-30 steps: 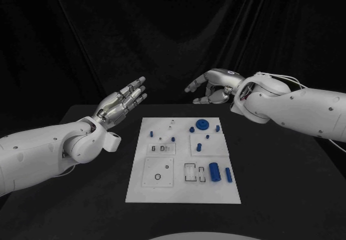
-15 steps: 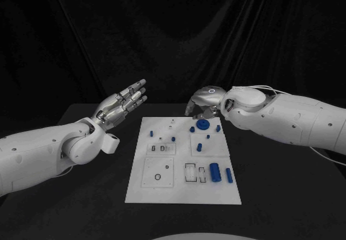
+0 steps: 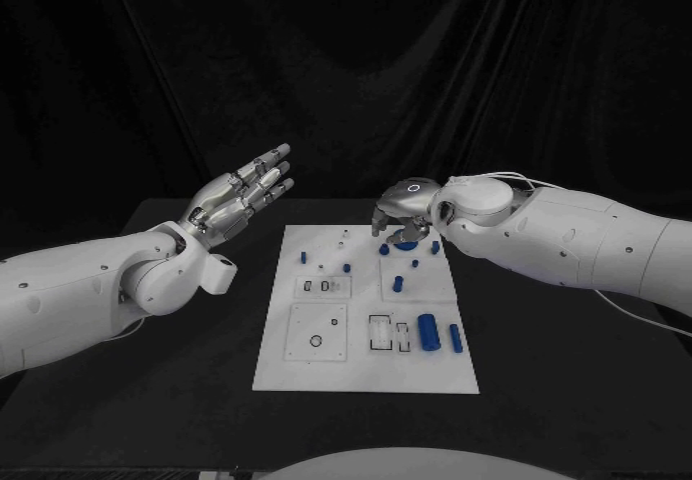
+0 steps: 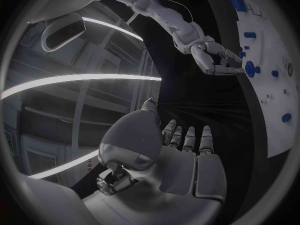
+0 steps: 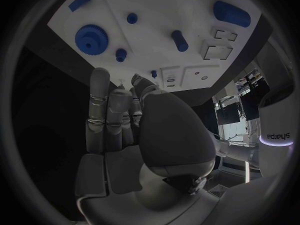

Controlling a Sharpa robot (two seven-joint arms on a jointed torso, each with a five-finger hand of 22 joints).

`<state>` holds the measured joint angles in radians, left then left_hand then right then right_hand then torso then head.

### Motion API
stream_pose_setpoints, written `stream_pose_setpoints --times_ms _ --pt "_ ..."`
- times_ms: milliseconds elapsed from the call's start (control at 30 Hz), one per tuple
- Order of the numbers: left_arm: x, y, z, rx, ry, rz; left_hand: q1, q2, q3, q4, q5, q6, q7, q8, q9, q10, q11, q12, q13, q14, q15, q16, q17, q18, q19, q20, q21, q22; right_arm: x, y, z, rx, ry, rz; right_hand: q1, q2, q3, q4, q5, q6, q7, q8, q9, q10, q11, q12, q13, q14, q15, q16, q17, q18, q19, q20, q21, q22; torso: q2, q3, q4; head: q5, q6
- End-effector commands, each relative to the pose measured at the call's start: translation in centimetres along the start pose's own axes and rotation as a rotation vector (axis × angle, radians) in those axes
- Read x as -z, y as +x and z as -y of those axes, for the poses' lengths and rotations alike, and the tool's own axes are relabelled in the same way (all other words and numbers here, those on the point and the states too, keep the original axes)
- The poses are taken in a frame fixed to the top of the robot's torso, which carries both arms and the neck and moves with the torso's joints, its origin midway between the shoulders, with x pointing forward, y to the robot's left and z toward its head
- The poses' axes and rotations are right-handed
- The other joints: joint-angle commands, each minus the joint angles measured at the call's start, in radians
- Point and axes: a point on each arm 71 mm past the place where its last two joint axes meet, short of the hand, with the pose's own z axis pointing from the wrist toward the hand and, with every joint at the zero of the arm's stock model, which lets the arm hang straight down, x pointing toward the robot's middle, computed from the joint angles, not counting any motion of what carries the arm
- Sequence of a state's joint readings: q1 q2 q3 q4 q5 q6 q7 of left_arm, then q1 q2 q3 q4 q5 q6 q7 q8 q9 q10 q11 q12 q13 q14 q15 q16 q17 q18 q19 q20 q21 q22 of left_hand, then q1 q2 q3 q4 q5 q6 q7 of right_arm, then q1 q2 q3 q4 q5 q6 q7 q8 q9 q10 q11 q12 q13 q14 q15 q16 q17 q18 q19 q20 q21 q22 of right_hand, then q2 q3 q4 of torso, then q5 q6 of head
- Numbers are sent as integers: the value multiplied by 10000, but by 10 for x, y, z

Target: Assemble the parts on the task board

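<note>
You see the white board (image 3: 365, 372) lying flat in the middle of the black table (image 3: 577, 380), longer from you to the far side than across. Take the board as your landmark.

On its near part there is a square plate with an oval hole (image 3: 317, 340) toward the left arm's side, then a small rectangular frame (image 3: 379, 334), then a thick blue cylinder (image 3: 427, 332) lying down, and a thinner blue pin (image 3: 456, 338) just beside the board's edge on the right arm's side. In the middle of the board a short blue peg (image 3: 397, 285) stands on a raised square, and a smaller slotted block (image 3: 325, 288) lies next to it. On the far part you find small blue pegs (image 3: 304, 257), and the blue gear (image 5: 91, 38) near the far corner on the right arm's side.

The near edge of the board has bare black table in front of it, and both long edges have wide bare table beside them.

The right hand (image 3: 402, 216) hangs over the far part of the board, just above the gear. Its fingers are bent downward and a little apart, and they hold nothing. Whether a fingertip touches the gear, you cannot tell.

The left hand (image 3: 240, 198) is lifted well off the board, beyond its far corner on the left arm's side, over the table's far edge. Its fingers are stretched out straight, side by side, and nothing is in them.
</note>
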<state>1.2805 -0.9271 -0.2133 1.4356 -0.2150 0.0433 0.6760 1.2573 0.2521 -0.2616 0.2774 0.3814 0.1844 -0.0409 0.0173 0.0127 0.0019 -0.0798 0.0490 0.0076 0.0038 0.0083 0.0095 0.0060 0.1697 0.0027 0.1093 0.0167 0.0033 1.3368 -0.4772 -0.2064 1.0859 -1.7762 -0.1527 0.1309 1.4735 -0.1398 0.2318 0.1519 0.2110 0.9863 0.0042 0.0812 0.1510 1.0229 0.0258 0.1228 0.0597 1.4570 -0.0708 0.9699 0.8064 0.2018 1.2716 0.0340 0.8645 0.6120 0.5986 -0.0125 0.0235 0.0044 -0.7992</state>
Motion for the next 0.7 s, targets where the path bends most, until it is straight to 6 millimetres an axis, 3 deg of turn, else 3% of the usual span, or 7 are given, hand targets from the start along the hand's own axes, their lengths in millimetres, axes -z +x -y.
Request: stream_pose_setpoints --times_ms 33,133,267,700 --pt "-1 2 7 90 969 -178 200 -34 14 144 155 102 35 85 133 0 26 -64 16 -38 155 -95 -60 -110 -27 45 -167 -33 -1 5 3 233 454 -266 -80 -313 240 84 -177 -232 68 -195 89 110 28 -155 159 -1 5 183 149 -357 -122 35 331 282 -39 -14 2 11 -81" --pt "-1 2 7 112 962 -205 251 -27 27 141 251 118 58 85 133 1 44 -70 14 -38 173 -95 -60 -97 -27 76 -167 -33 -2 9 3 290 553 -278 126 -292 508 -78 385 -345 47 -164 21 53 73 -225 151 -32 23 234 188 -361 -213 56 455 464 -16 -10 8 -4 -90" --pt "-1 3 6 136 951 -233 290 -24 37 144 336 138 76 86 135 2 62 -72 14 -38 185 -95 -60 -86 -27 95 -167 -33 -4 13 3 383 653 -298 190 -320 702 -170 568 -356 63 -160 -16 44 49 -264 144 -51 19 253 194 -355 -279 60 525 570 -7 -10 7 -27 -86" --pt "-1 3 4 206 893 -301 368 -7 61 144 486 163 117 87 136 4 104 -75 14 -38 249 -95 -60 -78 -27 147 -167 -33 -12 27 5 403 919 -425 21 -366 801 -152 282 -372 113 -158 -70 -70 57 -358 136 -52 25 366 307 -363 -344 64 652 778 -24 -19 9 -15 -158"
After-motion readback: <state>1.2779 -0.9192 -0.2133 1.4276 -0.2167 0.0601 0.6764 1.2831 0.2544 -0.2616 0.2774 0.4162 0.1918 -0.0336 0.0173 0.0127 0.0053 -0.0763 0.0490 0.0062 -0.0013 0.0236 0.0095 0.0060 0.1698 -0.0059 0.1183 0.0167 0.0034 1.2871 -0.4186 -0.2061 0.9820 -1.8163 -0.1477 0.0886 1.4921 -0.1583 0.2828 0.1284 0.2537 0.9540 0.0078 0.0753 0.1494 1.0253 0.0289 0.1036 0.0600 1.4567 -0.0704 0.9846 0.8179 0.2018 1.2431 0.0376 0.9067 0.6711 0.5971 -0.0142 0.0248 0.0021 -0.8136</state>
